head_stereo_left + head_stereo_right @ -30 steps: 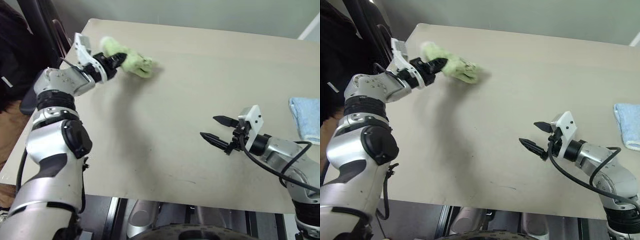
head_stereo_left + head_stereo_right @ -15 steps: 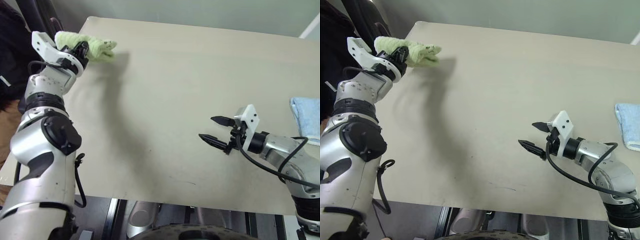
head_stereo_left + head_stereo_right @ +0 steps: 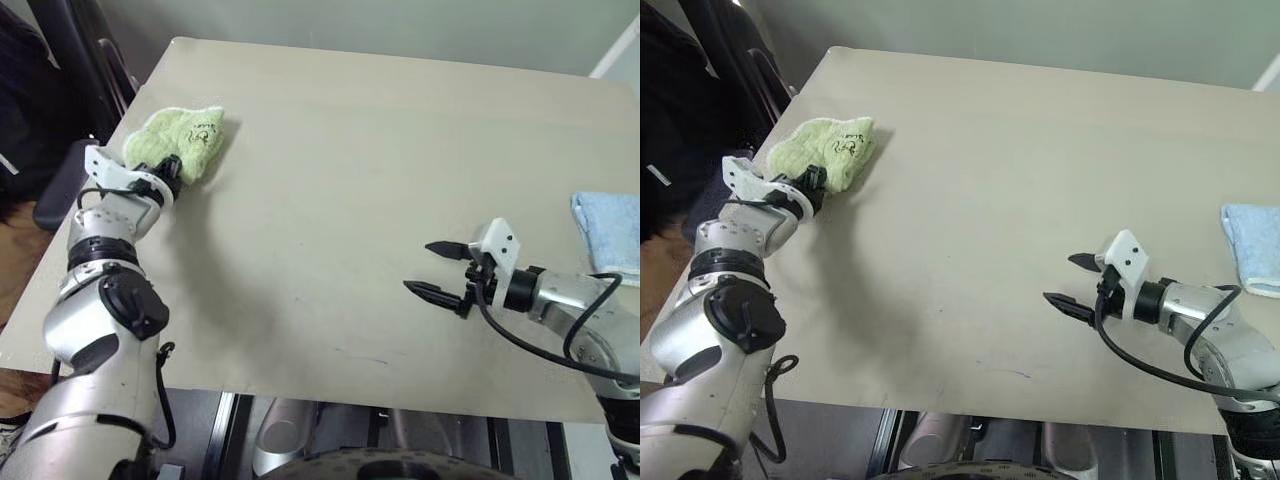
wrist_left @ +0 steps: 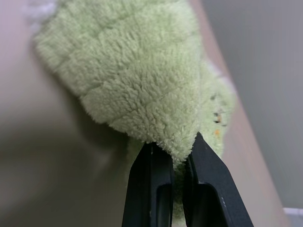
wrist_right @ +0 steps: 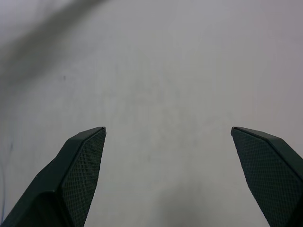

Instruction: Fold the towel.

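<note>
Towel (image 3: 185,142) edge pinched between left fingers (image 4: 152,182) (table's far-left corner) — right fingers (image 5: 78,161) spread

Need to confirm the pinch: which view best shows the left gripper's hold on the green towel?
Left wrist view: both fingers close on the towel edge. Eye views show the left gripper at its near corner, pinch too small.

Lime-green towel (image 3: 183,143) with small dark marks; beige table (image 3: 350,180); light blue towel (image 3: 607,235); black hand fingers (image 5: 75,175).

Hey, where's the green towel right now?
The towel lies bunched near the table's far left corner, pinched by the left end effector.
</note>
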Tool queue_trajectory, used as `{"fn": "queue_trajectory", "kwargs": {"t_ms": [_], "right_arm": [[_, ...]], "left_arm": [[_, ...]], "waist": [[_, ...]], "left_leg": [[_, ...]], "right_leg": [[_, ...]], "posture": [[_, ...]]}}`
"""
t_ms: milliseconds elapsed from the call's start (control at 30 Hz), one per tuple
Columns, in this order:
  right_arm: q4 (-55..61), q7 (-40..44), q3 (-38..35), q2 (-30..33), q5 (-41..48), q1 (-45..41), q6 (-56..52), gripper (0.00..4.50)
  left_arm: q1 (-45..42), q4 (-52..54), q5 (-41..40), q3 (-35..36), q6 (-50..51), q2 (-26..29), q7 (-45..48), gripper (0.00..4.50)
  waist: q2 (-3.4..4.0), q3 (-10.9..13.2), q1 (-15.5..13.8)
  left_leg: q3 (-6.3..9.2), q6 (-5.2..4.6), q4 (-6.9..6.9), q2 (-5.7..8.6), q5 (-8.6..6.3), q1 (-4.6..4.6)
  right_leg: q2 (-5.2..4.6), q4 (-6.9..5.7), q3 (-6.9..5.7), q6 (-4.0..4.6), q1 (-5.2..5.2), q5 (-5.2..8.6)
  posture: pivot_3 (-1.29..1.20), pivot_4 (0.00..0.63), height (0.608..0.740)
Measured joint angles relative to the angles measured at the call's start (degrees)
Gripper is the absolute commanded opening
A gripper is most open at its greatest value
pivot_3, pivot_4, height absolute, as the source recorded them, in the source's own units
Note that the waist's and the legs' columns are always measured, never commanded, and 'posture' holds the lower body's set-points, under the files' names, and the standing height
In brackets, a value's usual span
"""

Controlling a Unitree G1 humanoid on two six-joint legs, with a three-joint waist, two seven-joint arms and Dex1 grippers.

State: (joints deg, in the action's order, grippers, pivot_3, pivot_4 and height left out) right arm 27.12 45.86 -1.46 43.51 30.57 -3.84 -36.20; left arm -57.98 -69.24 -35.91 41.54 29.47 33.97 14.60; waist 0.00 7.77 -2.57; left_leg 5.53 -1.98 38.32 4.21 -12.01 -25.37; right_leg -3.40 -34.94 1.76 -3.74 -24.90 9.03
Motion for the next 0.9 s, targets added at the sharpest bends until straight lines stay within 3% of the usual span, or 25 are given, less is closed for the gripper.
{"fn": "queue_trajectory", "kwargs": {"t_ms": [67, 400, 567, 767, 900], "right_arm": [[0.0, 0.3, 0.0, 0.0, -0.4, 0.1, 0.3, 4.5], [-0.5, 0.5, 0.3, -0.2, -1.0, -0.5, 1.3, 4.5], [-0.5, 0.7, -0.1, -0.2, -0.9, -0.5, 1.4, 4.5], [-0.6, 0.9, -2.7, 0.1, 0.1, -0.2, 1.3, 4.5], [-0.7, 1.1, -4.2, 0.5, 0.9, 0.3, 1.2, 4.5]], "left_arm": [[0.6, 2.3, -0.2, 0.0, 2.0, -0.2, 0.1, 0.85], [1.0, 7.3, -0.6, -0.4, 6.4, -1.7, 0.2, 4.38], [4.4, 14.1, -0.9, -3.5, 11.2, -1.5, 2.7, 4.48], [21.0, 36.0, -0.9, -14.9, 19.8, 1.1, 17.5, 4.48], [27.9, 47.1, -5.3, -15.8, 24.5, 1.1, 23.8, 4.48]], "waist": [[0.0, 0.0, 0.0], [0.0, 0.0, 0.0], [0.0, 0.0, 0.1], [-0.03, 0.0, 0.3], [-0.06, 0.0, 0.2]], "left_leg": [[0.01, 0.06, 0.01, -0.02, 0.03, 0.0], [0.05, 0.17, 0.0, -0.07, 0.15, 0.06], [0.05, 0.22, -0.02, -0.08, 0.16, 0.18], [0.07, 0.36, -0.03, -0.14, 0.05, 0.26], [0.13, 0.52, -0.03, -0.23, -0.04, 0.3]], "right_leg": [[0.05, -0.01, -0.01, 0.04, 0.0, -0.03], [0.1, -0.02, 0.0, 0.18, 0.01, -0.14], [0.1, -0.03, 0.0, 0.2, 0.05, -0.16], [0.11, -0.04, 0.01, 0.43, 0.06, -0.06], [0.14, -0.12, -0.04, 0.52, 0.14, -0.04]], "posture": [[0.0, 0.15, 0.733], [0.0, 0.15, 0.733], [0.0, 0.15, 0.733], [0.0, 0.15, 0.733], [0.0, 0.15, 0.733]]}}
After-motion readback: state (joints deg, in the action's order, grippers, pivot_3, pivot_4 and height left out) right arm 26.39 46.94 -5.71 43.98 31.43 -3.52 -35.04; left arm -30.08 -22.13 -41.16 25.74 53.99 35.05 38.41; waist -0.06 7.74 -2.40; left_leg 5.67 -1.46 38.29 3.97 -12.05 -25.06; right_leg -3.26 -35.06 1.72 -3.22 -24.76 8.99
